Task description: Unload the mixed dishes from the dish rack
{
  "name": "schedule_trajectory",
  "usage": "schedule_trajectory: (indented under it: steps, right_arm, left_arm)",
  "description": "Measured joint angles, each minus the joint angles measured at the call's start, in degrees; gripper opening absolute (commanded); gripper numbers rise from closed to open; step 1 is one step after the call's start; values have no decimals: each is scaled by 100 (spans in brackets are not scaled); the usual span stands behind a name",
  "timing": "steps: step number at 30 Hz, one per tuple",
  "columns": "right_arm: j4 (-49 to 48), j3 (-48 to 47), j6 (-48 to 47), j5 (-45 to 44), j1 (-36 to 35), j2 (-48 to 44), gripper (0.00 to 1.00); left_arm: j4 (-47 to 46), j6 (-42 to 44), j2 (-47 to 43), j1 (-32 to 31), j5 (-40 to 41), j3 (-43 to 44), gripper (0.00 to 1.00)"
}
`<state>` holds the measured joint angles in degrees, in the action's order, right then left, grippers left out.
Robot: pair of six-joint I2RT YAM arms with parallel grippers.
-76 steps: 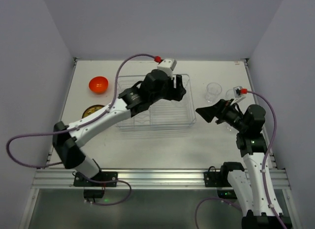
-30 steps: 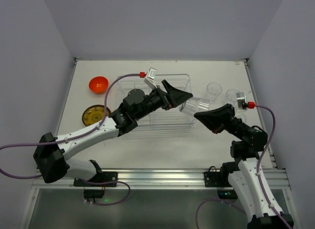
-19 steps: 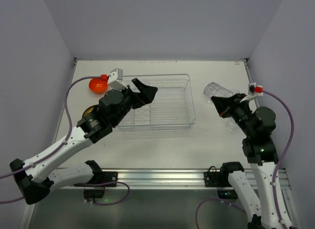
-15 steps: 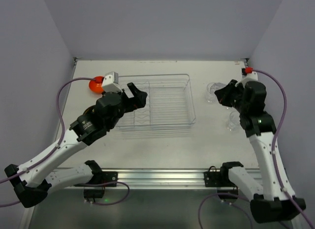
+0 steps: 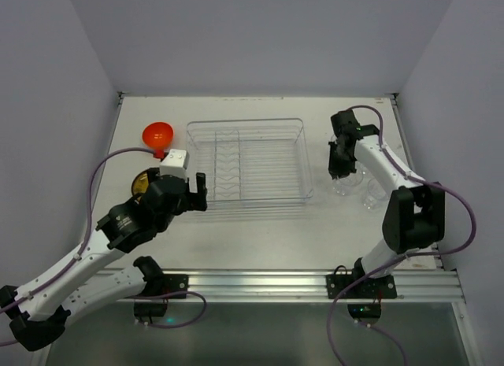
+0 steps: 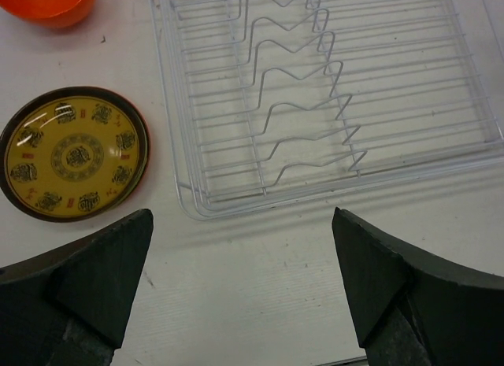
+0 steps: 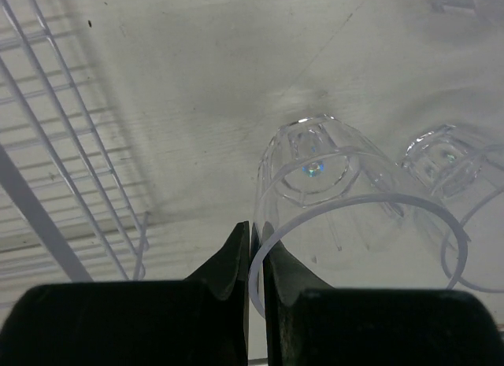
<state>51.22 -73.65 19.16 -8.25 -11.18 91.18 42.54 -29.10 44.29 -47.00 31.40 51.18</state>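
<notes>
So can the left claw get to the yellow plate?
Probably yes: the left claw is open and empty, and the yellow plate lies uncovered close by, outside the dish rack.

Light: bright, even, overhead.
Shadows: soft beside the dish rack.
Glare: spots on the clear cup.
Focus: sharp.

The small glossy orange bowl is plain. The round yellow-brown plate carries small dark emblems inside a dark rim. The ribbed rectangular rack and faceted cup are clear.
</notes>
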Motion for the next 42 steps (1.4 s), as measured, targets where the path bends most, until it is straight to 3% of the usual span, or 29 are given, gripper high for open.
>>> schedule_trajectory:
  steps: [12, 13, 16, 17, 23, 24, 25, 26, 29, 32, 36, 39, 42]
  right_arm:
    - [225, -321, -76, -22, -199, 1137, 5]
    - [234, -354, -81, -33, -201, 1152, 13]
    - [216, -378, -79, -44, -203, 1163, 57]
    - [214, -382, -70, -79, -208, 1161, 67]
    - [273, -413, -83, -164, -273, 857, 75]
    - [297, -413, -81, -181, -289, 662, 77]
    - [319, -413, -76, -221, -297, 404, 93]
    - [328, -413, -35, -264, -304, 70, 99]
    - [52, -321, -2, -348, -306, -1320, 99]
    - [-785, 334, 63, -533, -313, -3410, 99]
    - [-1401, 1231, -184, -542, -306, -6140, 99]
    - [-1381, 1355, -457, -544, -308, -7187, 99]
    - [-1102, 1294, -549, -741, -308, -7440, 99]
  left_arm:
    - [-251, 256, -337, 0, -11, -310, 100]
    - [-262, 275, -376, 0, -9, -313, 100]
    - [-280, 280, -391, 4, 13, -313, 100]
    - [-286, 280, -367, 22, 22, -313, 100]
    - [-315, 280, -63, 894, -15, -313, 100]
    - [-315, 280, -57, 1067, -22, -315, 100]
    - [-317, 280, -70, 1276, -28, -315, 100]
    - [-330, 280, -109, 1482, -52, -315, 100]
    - [-433, 282, -304, 2035, -142, -315, 100]
    - [-555, 321, -546, 2546, -219, -315, 100]
    - [-549, 439, -804, 2673, -42, -304, 100]
    - [-533, 671, -994, 2675, 181, -284, 100]
    - [-568, 946, -1349, 2675, 186, -284, 100]
